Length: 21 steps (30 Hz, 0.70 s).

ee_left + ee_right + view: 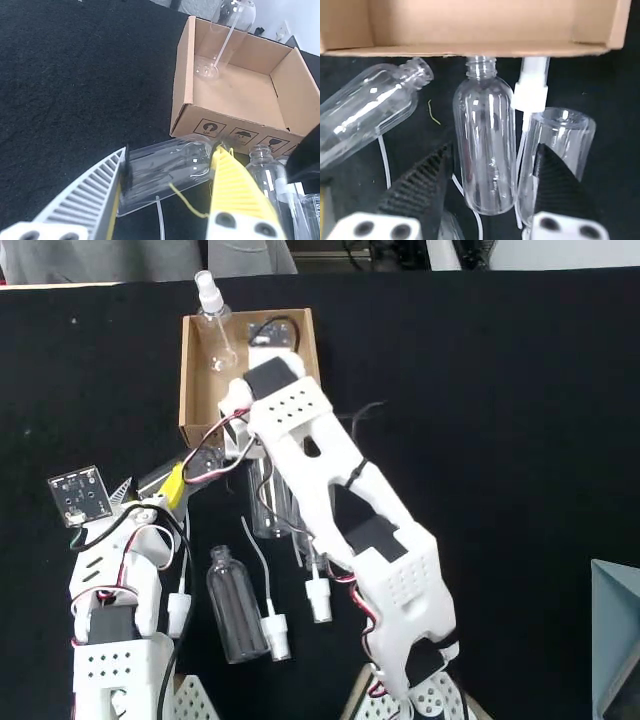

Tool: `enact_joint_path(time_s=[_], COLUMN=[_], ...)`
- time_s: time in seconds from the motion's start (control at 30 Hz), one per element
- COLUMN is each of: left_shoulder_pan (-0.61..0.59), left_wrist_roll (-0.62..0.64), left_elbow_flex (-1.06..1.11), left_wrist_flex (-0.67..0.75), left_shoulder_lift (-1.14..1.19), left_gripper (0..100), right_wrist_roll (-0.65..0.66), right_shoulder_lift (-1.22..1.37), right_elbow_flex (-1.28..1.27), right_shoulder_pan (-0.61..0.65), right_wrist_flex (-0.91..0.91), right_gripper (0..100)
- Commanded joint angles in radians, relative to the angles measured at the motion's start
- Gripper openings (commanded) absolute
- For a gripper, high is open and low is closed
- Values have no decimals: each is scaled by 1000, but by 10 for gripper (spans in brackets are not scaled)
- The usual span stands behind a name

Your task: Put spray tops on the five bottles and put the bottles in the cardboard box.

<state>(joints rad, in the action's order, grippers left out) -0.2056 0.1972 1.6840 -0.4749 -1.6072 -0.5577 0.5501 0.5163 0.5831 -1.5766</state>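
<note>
**One bottle boxed, four bottles yet to be capped**

The cardboard box (190,370) sits on a black table (500,440). One capped bottle (215,325) leans inside it, its spray top poking above the far wall. That looks like the only finished part of the job.

Four bottles lie outside the box. An open-necked bottle (165,165) lies on its side just in front of the box, between the widely spread jaws of the left gripper (170,152). The right gripper (495,150) also has its jaws spread, either side of a second uncapped bottle (485,150) whose neck points at the box. A third bottle (562,140) lies just beside it. A fourth bottle (235,615) lies nearer the arm bases.

Loose spray tops (275,630) are scattered close by (thin dip tubes trailing). The right arm (330,480) stretches over the clustered bottles and the box's near wall.
</note>
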Motion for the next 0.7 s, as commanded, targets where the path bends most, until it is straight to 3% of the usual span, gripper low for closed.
enact_joint_path(time_s=[0.0, 0.67], left_shoulder_pan=[-2, -2], left_wrist_roll=[-8, -8], left_elbow_flex=[25, 25], left_wrist_flex=[0, -3], left_shoulder_lift=[-3, -5], left_gripper=[249, 249], right_wrist_roll=[-38, -31], right_shoulder_lift=[-93, 30], right_elbow_flex=[-50, -51], right_shoulder_pan=[26, 26], right_wrist_flex=[103, 226], right_gripper=[213, 216])
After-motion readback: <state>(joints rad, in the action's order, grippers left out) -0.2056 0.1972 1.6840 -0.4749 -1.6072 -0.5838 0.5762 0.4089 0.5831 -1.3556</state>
